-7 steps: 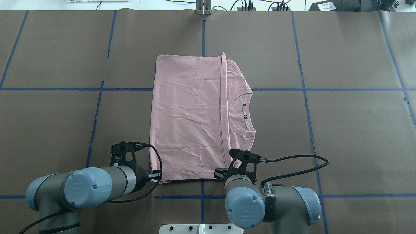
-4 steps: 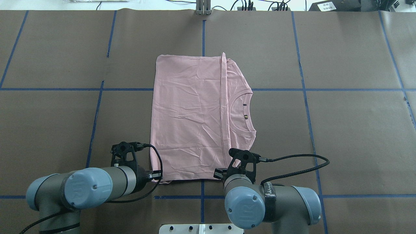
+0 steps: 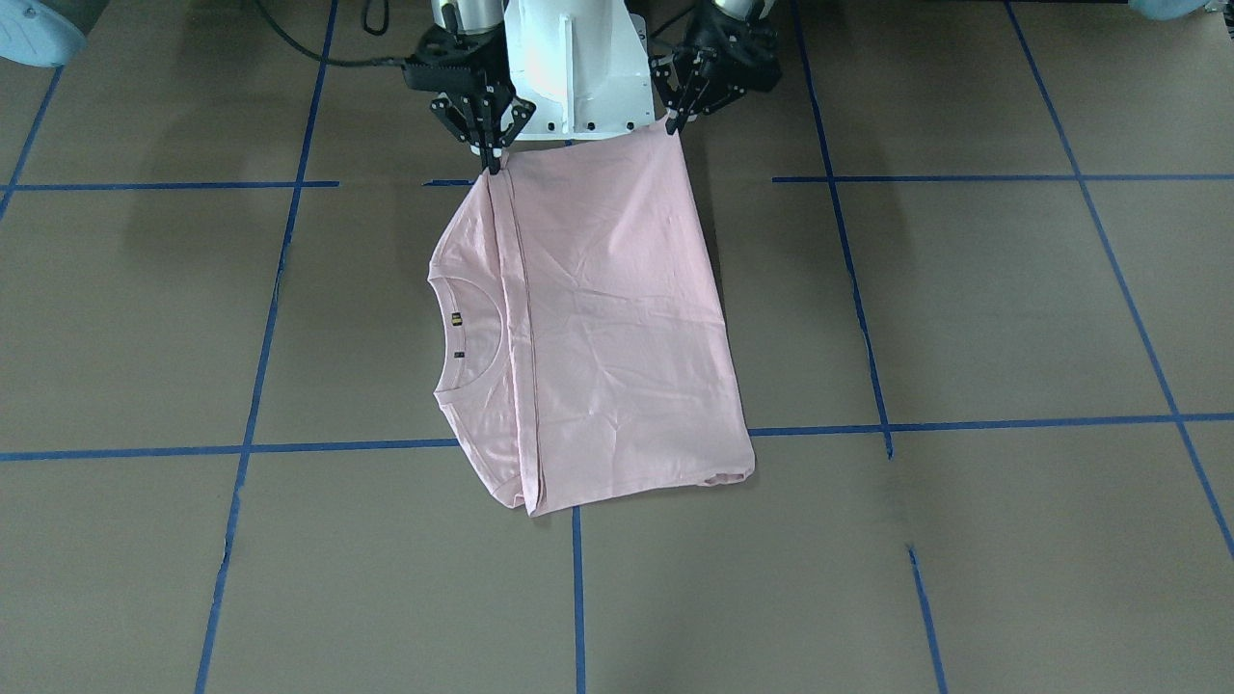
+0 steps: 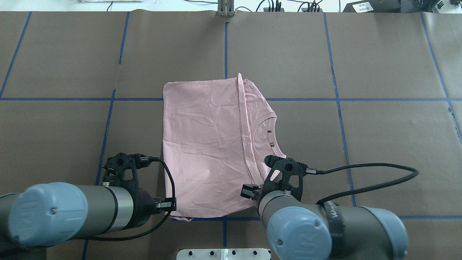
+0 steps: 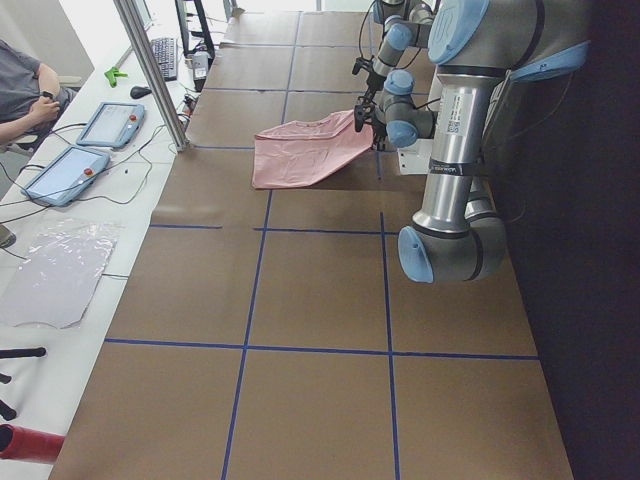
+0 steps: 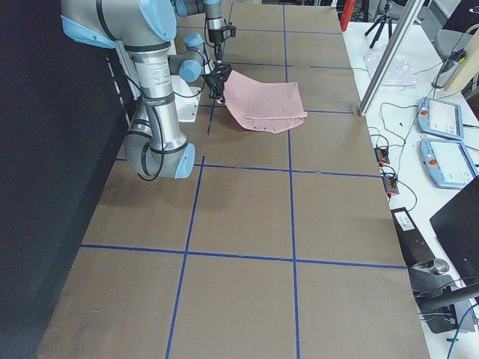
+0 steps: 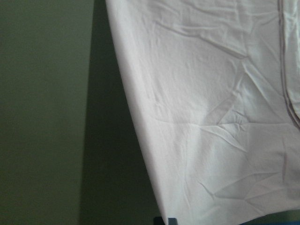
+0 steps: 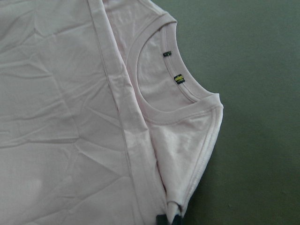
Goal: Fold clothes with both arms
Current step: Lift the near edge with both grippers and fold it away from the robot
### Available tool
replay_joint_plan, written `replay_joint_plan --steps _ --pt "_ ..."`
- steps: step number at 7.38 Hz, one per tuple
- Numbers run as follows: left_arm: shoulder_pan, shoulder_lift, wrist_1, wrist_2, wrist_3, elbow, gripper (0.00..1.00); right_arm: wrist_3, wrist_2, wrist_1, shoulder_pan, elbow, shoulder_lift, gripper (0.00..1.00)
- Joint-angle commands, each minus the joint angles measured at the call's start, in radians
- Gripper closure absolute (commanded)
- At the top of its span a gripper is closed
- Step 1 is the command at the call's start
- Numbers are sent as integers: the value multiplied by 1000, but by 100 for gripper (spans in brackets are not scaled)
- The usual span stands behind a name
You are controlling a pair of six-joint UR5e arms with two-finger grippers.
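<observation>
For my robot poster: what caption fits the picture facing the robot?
Left fingers and right fingers pinch two corners of a folded pink T-shirt, holding its edge off the table.

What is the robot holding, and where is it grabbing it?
The pink T-shirt. The left gripper pinches one corner of its edge nearest the robot, and the right gripper pinches the other corner, on the collar side.

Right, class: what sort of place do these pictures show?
Probably a robotics lab: a silver-grey jointed left arm and right arm grip a pale pink T-shirt on a brown paper-covered table gridded with blue tape, with grey control tablets on a white side bench.
</observation>
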Motion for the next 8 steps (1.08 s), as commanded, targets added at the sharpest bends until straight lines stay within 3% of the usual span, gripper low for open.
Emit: replay_joint_plan --steps 1,2,4,6,8 --pt "-6 -81 203 -51 1 -142 100 0 32 -188 -9 152 43 100" --pt "-9 -83 202 -45 3 -112 100 -1 32 -181 -9 106 51 100" --pt "-129 -127 200 -45 126 16 100 -93 25 -172 99 -21 138 100" --pt "-258 -164 197 -50 232 138 100 -171 70 40 248 -225 171 100" --pt "-308 -167 113 -50 256 248 100 -215 78 184 330 -487 267 100"
